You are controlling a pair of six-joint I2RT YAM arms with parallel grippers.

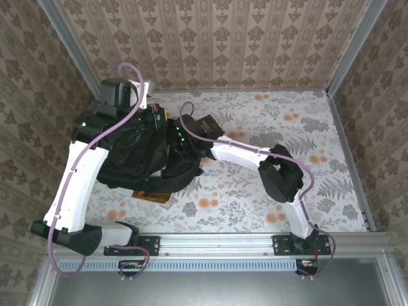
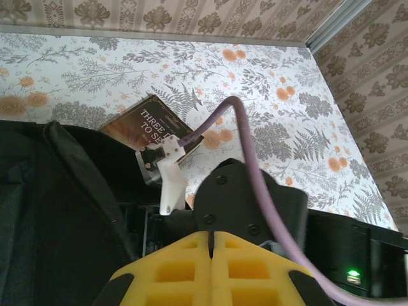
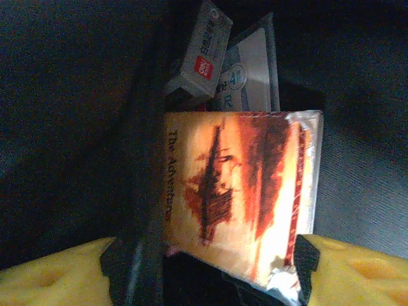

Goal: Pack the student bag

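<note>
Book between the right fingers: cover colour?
The book is orange-yellow with a dark ship; best in the right wrist view.

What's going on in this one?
The right gripper is down inside the open student bag, its jaws spread wide on either side of an orange book that sits in the bag next to a small grey box. The left gripper is shut at the bag's opening; whether it pinches fabric is unclear. A dark book lies on the table beyond the bag.
</note>
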